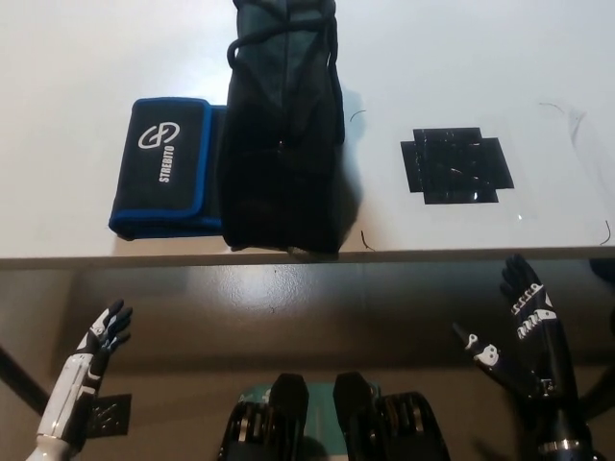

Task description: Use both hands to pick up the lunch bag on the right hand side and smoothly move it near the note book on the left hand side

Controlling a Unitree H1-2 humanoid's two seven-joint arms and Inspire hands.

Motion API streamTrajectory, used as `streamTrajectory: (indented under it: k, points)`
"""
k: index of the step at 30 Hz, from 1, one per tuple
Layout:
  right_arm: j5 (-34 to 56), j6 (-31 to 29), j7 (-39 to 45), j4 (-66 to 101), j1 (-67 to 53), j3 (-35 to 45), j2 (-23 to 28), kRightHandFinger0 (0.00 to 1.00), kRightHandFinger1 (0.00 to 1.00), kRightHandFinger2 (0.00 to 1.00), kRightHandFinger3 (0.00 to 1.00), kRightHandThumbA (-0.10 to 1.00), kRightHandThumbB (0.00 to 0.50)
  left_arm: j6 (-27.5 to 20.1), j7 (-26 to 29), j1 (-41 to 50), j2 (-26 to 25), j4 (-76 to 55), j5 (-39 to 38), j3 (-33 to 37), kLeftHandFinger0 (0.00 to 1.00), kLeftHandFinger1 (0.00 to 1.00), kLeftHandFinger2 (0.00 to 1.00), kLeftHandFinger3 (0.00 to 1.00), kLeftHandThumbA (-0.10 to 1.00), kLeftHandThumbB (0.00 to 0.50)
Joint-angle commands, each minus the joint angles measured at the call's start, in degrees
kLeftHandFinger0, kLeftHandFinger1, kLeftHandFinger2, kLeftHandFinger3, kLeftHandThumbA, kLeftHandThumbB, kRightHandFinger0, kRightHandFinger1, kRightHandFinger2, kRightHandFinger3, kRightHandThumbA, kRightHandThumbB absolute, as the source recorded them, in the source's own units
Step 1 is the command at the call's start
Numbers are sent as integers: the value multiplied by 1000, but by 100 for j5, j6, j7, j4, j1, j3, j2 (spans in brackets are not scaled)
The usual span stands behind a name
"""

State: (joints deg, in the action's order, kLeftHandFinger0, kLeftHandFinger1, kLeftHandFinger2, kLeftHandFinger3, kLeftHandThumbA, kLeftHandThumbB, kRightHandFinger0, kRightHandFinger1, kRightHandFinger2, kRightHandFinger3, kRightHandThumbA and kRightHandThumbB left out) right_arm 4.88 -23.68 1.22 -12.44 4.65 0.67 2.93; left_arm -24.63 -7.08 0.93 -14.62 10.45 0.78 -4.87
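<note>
A black lunch bag (282, 134) stands on the white table (86, 58), reaching from the top edge of the picture almost to the table's front edge. Its left side lies against and partly over a black, blue-trimmed case (165, 166) with a white logo. Both hands are below the table's front edge, apart from the bag. My white left hand (94, 346) is at the lower left, open with fingers spread. My black right hand (519, 331) is at the lower right, open too, fingers pointing up towards the table edge.
A cross of black tape (456, 165) marks the table to the right of the bag. The table's front edge (432, 254) runs across the picture above both hands. A small black marker (104, 415) lies on the brown floor near the left hand.
</note>
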Motion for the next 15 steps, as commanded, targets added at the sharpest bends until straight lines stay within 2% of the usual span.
streamTrajectory:
  k: [1,8,12,15]
  points:
    - [-33,-324,133,40,164,4,-17,1000,1000,1000,1000,1000,190,-229,90,-99,-53,-92,48,-32,1000,1000,1000,1000,1000,114]
    - [-102,-324,145,24,241,-39,41,1000,1000,1000,1000,1000,203,-229,134,-146,-40,-79,73,-51,1000,1000,1000,1000,1000,127]
    - [-88,-316,167,27,254,-73,63,1000,1000,1000,1000,1000,219,-230,199,-153,-62,-91,177,-71,1000,1000,1000,1000,1000,117]
    - [-94,-324,188,17,261,-70,66,1000,1000,1000,1000,1000,209,-230,216,-156,-78,-77,210,-70,1000,1000,1000,1000,1000,101]
